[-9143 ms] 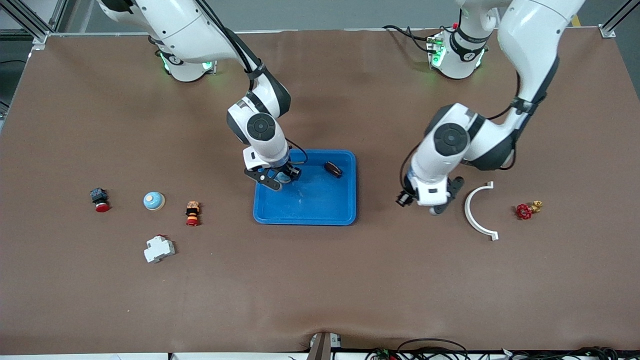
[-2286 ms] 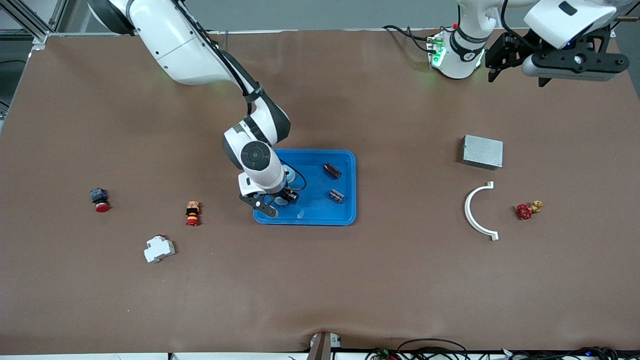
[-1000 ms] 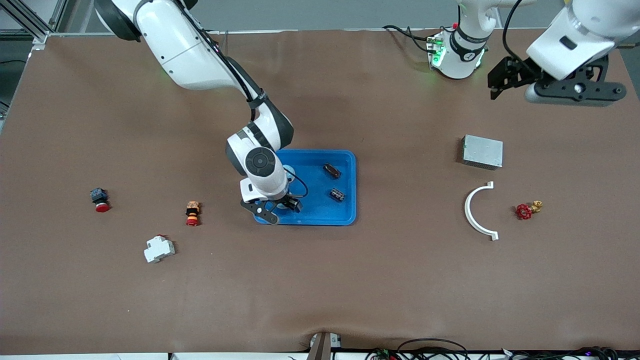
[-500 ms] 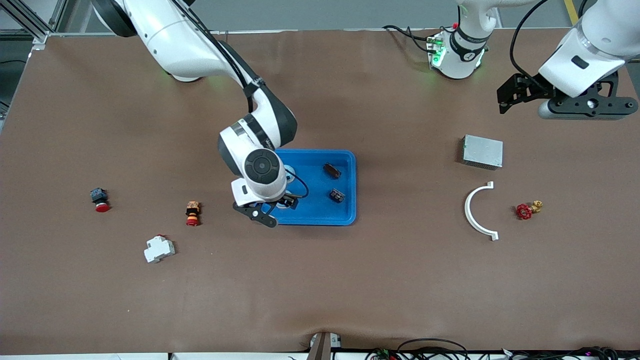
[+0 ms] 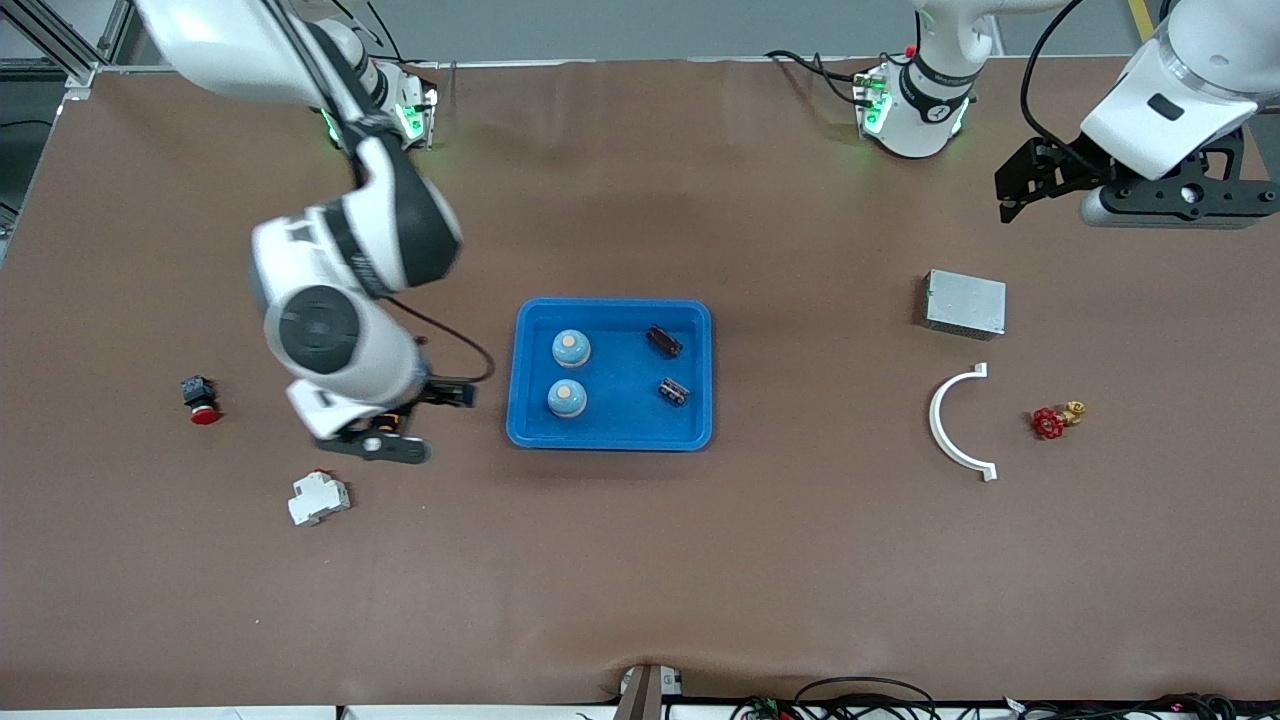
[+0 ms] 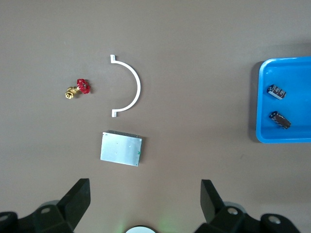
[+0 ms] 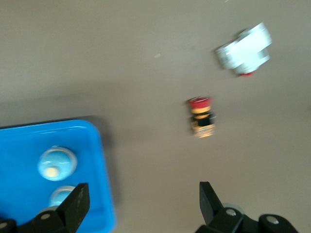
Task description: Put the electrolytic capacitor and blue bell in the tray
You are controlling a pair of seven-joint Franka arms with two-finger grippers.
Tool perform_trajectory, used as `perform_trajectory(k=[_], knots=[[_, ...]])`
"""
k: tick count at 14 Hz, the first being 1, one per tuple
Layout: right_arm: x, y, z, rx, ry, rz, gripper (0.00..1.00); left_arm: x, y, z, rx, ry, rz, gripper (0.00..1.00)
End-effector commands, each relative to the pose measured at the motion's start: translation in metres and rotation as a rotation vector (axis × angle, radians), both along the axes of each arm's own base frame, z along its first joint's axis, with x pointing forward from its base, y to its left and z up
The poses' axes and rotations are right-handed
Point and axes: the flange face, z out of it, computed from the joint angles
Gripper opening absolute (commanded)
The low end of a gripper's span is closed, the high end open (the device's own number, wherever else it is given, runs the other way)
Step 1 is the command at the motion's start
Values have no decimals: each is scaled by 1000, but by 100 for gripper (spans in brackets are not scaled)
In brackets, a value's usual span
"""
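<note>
The blue tray (image 5: 620,425) lies mid-table. In it stand two blue bells (image 5: 571,348) (image 5: 567,398) and lie two dark capacitors (image 5: 664,340) (image 5: 674,391). My right gripper (image 5: 418,421) is open and empty, up over the table between the tray and the small parts at the right arm's end. Its wrist view shows the tray (image 7: 24,145), both bells (image 7: 57,162) (image 7: 60,196) and the gripper (image 7: 143,204). My left gripper (image 5: 1180,197) is open and empty, high over the left arm's end. Its wrist view (image 6: 146,201) shows the tray (image 6: 299,73) and both capacitors (image 6: 276,91) (image 6: 281,120).
A grey metal box (image 5: 965,304), a white arc piece (image 5: 950,425) and a red valve (image 5: 1050,422) lie toward the left arm's end. A red push button (image 5: 200,398), a white breaker (image 5: 318,497) and an orange-red button (image 7: 202,116) lie toward the right arm's end.
My right gripper has let go of the second blue bell in the tray, risen, and moved off toward the right arm's end. The left arm has risen high and moved aside.
</note>
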Motion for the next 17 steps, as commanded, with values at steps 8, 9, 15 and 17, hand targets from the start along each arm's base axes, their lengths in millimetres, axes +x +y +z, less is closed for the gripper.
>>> perform_trajectory(k=[8,9,15,17], knots=[[-33,-214,113,45,-78,39,100,-4,-2,15,4,-33,6,100],[-43,-213,123,44,-89,35,100,-3,-4,13,5,-27,4,100],[-75,-211,155,82,-115,10,100,17,13,-2,13,-9,16,100],[-79,-223,161,81,-120,-5,100,20,27,-2,2,-8,42,100]])
